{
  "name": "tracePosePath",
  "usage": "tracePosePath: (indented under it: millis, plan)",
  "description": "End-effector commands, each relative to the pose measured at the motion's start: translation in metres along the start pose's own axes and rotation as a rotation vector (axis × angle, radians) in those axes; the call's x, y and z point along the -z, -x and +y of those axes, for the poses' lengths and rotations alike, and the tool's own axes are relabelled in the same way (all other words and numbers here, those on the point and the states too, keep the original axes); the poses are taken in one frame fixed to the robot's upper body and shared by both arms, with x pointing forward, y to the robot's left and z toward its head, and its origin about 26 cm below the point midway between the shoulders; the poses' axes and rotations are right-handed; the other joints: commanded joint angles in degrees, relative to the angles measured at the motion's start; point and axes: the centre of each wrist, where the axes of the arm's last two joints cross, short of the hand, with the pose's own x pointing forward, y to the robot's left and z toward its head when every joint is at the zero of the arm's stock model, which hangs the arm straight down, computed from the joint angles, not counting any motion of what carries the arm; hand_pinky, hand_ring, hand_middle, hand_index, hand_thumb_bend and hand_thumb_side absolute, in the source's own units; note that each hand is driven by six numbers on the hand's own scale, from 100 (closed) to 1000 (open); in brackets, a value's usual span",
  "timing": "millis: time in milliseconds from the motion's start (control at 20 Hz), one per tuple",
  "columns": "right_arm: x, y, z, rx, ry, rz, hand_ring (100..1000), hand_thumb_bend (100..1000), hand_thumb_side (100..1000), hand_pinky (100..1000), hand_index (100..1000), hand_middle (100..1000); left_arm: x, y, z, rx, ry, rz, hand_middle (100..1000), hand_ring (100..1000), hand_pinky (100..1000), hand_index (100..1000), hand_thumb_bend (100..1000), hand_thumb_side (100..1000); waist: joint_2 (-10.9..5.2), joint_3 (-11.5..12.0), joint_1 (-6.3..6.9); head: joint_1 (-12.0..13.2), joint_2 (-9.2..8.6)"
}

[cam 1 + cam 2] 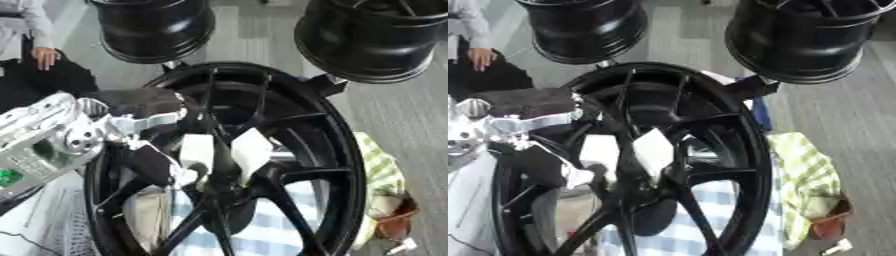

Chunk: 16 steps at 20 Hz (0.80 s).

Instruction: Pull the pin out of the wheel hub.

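A large black wheel hub (337,145) with thin spokes lies flat and fills the middle of both views. My left arm (52,145), silver and black, comes in from the left, and my left hand (153,162) is in among the spokes near the centre (219,197). Dark spokes hide how the hand is set. Two white patches (251,152) show between the spokes just right of the hand; what they are is unclear. I cannot make out a pin. My right hand shows in neither view.
Two more black wheel rims (153,30) (372,37) stand behind the hub. A green checked cloth (802,175) lies to the right, and a blue and white checked cloth (297,200) lies under the hub.
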Motion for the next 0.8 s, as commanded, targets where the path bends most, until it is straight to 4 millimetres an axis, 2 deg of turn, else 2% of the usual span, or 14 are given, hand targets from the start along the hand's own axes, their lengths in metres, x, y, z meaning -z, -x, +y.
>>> tracePosePath:
  millis: [50,150,500,800]
  plan:
    - [0.0036,-0.0058,-0.0037,-0.01,0.029,-0.008,621,156,365,737,717,633,-0.0044,0.0017,0.0059,0.001,-0.011,0.03,673,780,816,845,247,415,-0.85,-0.05,-0.18,0.23,-1.0]
    - [0.0035,-0.0057,-0.0036,-0.01,0.028,-0.007,621,155,365,738,717,634,-0.0041,0.0013,0.0057,0.0,-0.007,0.028,635,760,809,832,244,411,-0.86,-0.03,-0.19,0.26,-0.96]
    - [0.0031,-0.0059,-0.0032,-0.008,0.027,-0.009,623,152,367,739,718,635,-0.0018,0.003,0.0042,0.001,0.01,0.041,634,752,801,832,265,396,-0.88,0.04,-0.17,0.36,-1.33]
    - [0.0029,-0.0059,-0.0033,-0.007,0.028,-0.009,624,150,368,740,719,637,0.0028,0.0067,0.0021,-0.001,0.008,0.05,576,719,794,808,245,386,-0.86,0.0,-0.19,0.44,-1.29]
